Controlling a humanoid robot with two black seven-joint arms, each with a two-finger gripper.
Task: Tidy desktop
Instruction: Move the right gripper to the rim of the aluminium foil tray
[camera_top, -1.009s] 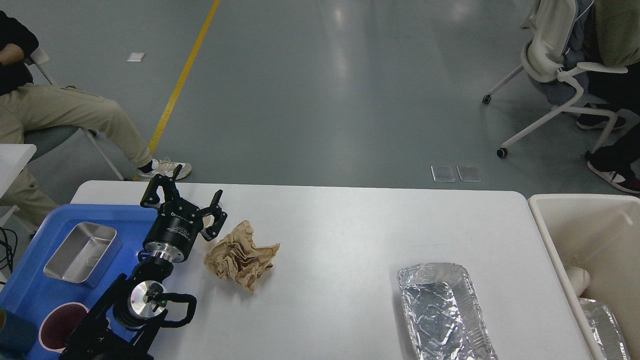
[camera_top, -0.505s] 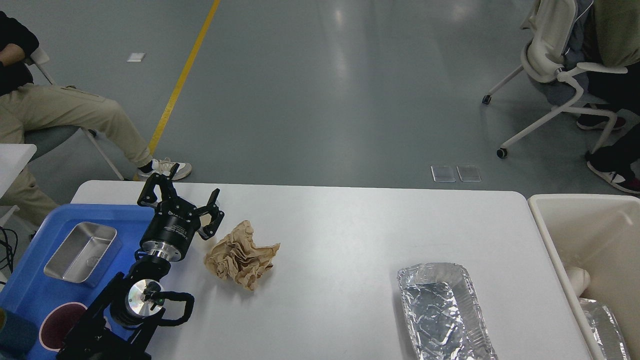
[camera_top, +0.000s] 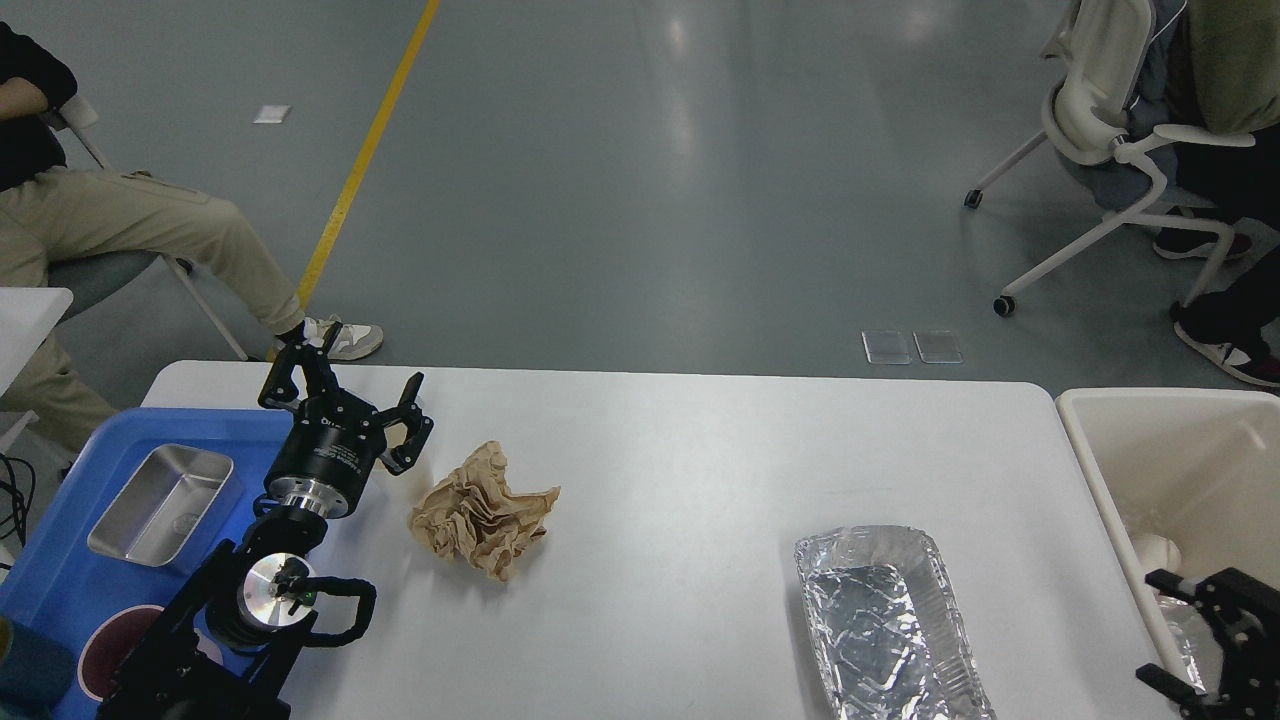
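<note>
Left gripper (camera_top: 345, 392) hovering over table (camera_top: 700, 470) at far-left corner, beside blue tray (camera_top: 60, 580), jaws spread, nothing held. Crumpled brown paper (camera_top: 482, 510) lying on table just right of it, not touching. Foil tray (camera_top: 885, 620) on table near front right. Right gripper (camera_top: 1170, 630) entering at bottom right over cream bin (camera_top: 1110, 480), jaws released, empty. Steel pan (camera_top: 165, 503) sitting in blue tray. Table spanning most of lower view, between tray and bin
</note>
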